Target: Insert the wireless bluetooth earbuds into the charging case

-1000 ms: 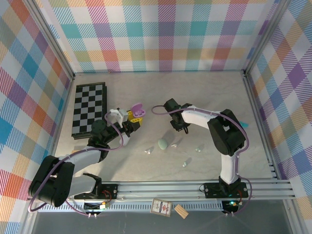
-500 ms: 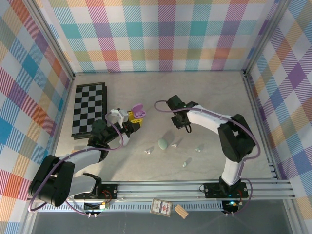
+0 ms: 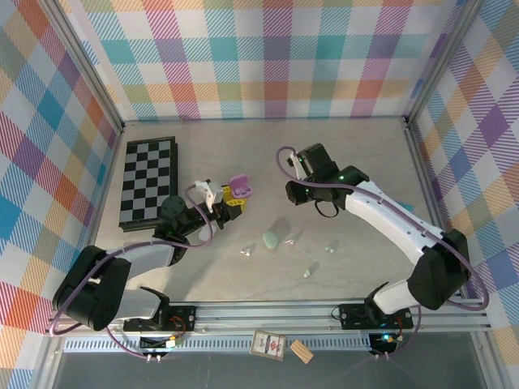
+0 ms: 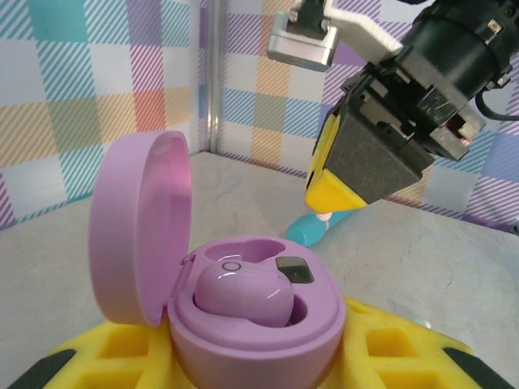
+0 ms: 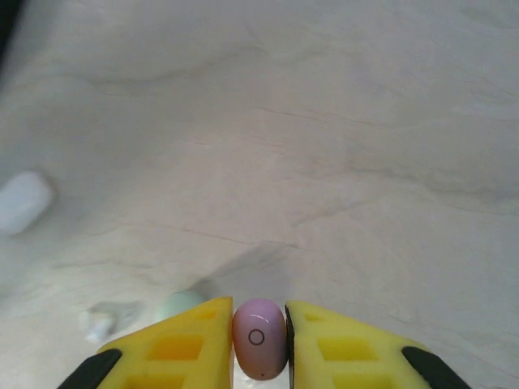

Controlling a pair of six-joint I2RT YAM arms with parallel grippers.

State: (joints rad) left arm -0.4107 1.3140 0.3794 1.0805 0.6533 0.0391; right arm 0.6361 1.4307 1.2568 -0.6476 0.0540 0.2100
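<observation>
One lilac earbud (image 5: 259,342) pinched in right claw (image 5: 260,314) | left claw (image 4: 255,361) grips open case (image 4: 142,231)

Bright, even light throws soft shadows on the table (image 3: 243,154); the right wrist's background blurs.

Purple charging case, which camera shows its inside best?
The left wrist view: the purple charging case sits close up, lid open, one purple earbud seated inside. The top external view gives a small purple shape in the left end effector.
</observation>
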